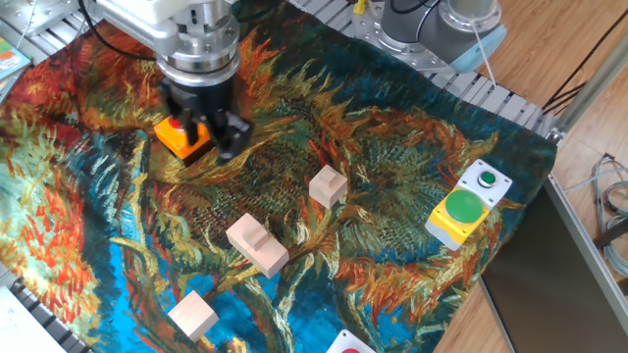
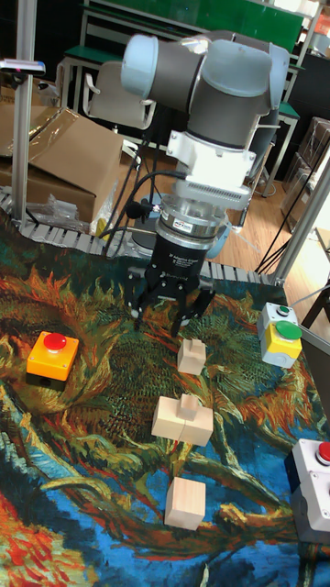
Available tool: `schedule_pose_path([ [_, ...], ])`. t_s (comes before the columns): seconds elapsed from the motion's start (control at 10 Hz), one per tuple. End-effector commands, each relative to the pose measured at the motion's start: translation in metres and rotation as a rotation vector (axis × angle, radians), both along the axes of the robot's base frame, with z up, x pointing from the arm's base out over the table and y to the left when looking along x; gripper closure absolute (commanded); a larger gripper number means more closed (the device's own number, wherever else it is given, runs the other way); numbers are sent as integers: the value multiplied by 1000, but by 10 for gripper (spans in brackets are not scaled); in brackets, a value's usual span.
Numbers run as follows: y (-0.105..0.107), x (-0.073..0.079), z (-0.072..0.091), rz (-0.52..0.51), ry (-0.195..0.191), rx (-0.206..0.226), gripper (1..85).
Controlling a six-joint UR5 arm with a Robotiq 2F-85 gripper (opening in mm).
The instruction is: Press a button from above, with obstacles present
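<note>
The button (image 1: 176, 125) is a small red cap on an orange box (image 1: 186, 145) at the left of the patterned cloth. My gripper (image 1: 206, 137) hangs beside that box and hides part of it in the fixed view. In the tall fixed view the button (image 2: 55, 342) and its box (image 2: 49, 359) show in full, with the gripper (image 2: 163, 319) raised above the cloth to their right, fingers spread apart and holding nothing. The obstacles are three pale wooden blocks: a small one (image 1: 328, 185), a stepped larger one (image 1: 257, 244) and one near the front edge (image 1: 192, 315).
A large green button on a yellow box (image 1: 460, 213) and a small green button on a white box (image 1: 487, 180) stand at the right edge. A red button on a grey box (image 2: 316, 472) sits at the near corner. The cloth (image 1: 392, 147) covers the table.
</note>
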State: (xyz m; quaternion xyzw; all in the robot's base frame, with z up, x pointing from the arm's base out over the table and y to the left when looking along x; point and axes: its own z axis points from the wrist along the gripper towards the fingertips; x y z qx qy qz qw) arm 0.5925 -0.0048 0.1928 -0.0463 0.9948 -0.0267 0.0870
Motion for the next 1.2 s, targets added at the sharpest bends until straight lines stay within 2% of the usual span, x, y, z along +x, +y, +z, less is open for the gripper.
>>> schedule_pose_path([
  [0.0, -1, 27, 8, 36, -107, -28, 843],
  [0.2, 3, 33, 10, 18, -128, -2, 843],
  [0.3, 2, 33, 10, 1, -126, 14, 843],
  [0.4, 4, 46, 12, -98, -173, 56, 843],
  [0.5, 4, 36, 8, -22, -132, 37, 843],
  [0.6, 1, 13, 0, -103, -36, 40, 843],
  [0.7, -2, 0, -4, -145, 17, 31, 843],
  [0.8, 0, -8, -6, -100, 50, 32, 843],
  [0.9, 6, -11, -7, -77, 59, 58, 843],
  [1.0, -10, -15, -8, -46, 69, -2, 843],
  [1.1, -13, -23, -10, 14, 90, -8, 843],
])
